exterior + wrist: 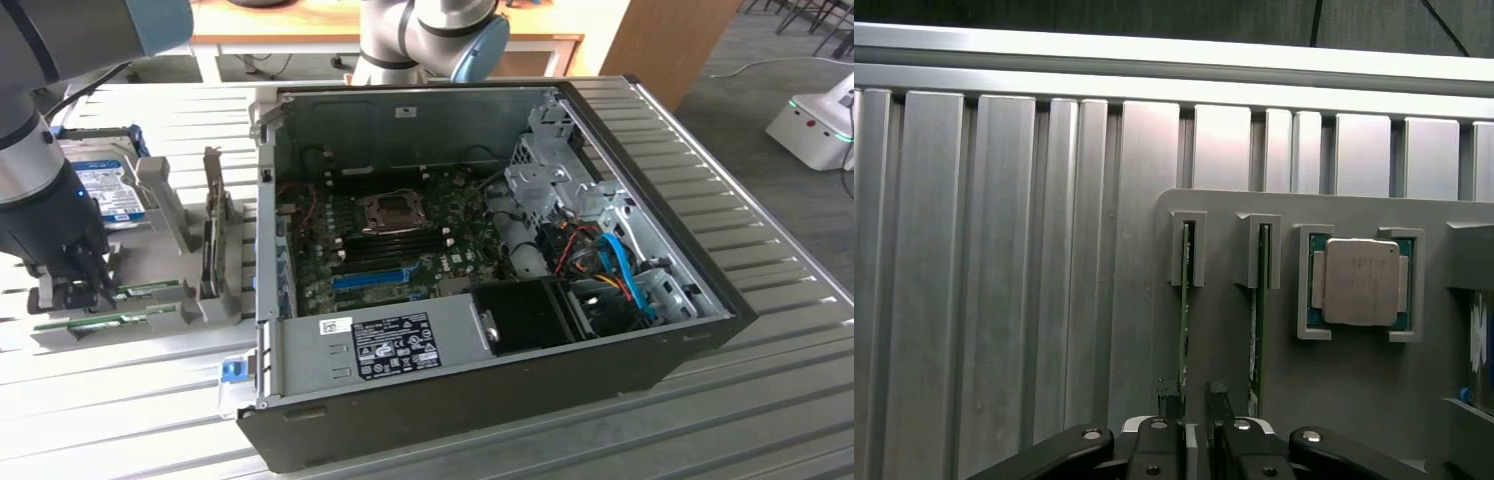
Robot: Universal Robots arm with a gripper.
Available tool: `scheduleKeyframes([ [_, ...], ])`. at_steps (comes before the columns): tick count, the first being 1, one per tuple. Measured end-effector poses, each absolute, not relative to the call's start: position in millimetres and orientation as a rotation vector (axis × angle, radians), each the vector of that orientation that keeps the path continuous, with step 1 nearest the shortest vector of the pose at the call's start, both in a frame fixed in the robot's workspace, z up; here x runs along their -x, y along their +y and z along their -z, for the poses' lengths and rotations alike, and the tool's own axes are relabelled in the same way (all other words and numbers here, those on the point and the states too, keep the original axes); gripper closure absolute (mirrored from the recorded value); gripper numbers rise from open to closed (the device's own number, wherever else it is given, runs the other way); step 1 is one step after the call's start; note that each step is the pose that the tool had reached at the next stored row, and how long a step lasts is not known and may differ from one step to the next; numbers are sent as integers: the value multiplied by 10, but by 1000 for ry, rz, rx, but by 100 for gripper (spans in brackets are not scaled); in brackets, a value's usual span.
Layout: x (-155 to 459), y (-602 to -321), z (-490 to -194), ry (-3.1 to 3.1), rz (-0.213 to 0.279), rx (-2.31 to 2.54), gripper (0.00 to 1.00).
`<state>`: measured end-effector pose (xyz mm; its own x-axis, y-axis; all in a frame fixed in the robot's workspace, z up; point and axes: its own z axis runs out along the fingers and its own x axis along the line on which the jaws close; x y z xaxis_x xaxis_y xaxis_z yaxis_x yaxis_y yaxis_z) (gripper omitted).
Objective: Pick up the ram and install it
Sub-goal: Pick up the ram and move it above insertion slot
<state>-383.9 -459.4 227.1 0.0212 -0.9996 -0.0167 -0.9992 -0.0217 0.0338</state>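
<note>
Two green ram sticks stand on edge in slots of a grey holder [1224, 350]: one ram [1185, 300] and a second stick [1258, 310] beside it. My gripper [1191, 405] is open right over the holder, its black fingertips [1170, 398] on either side of the near end of the first ram. I cannot tell whether they touch it. In the exterior view the gripper [70, 292] hangs low at the exterior view's left over the holder [160, 318], where the green sticks [150, 290] lie. The open computer case [481, 250] shows its motherboard memory slots [400, 243].
A processor chip [1357, 282] sits in a holder pocket next to the sticks. A hard drive with a blue label [110, 190] and a dark expansion card [214, 230] stand in the same rack. A second robot arm [427, 35] rises behind the case. The table [787, 330] is ribbed metal.
</note>
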Motion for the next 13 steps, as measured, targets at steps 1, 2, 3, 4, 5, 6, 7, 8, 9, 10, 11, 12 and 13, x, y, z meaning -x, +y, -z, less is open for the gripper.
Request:
scheduleKeyframes([
  [1,3839,-4594,-2271,-2188,56,-2236,76],
  [2,3839,-4594,-2270,-2188,56,-2236,76],
  [3,3839,-4594,-2268,-2188,56,-2236,76],
  [4,3839,-4594,-2262,-2189,56,-2236,76],
  [5,3839,-4595,-2253,-2188,56,-2236,76],
  [6,3839,-4594,-2242,-2188,56,-2236,76],
  [7,3839,-4594,-2229,-2188,56,-2236,76],
  [8,3838,-4594,-2217,-2188,56,-2236,76],
  [9,3839,-4594,-2205,-2188,56,-2236,76],
  [10,3838,-4594,-2192,-2188,56,-2236,76],
  [11,3839,-4594,-2181,-2188,56,-2236,76],
  [12,3839,-4594,-2169,-2188,56,-2236,76],
  [13,3838,-4594,-2159,-2188,56,-2236,76],
])
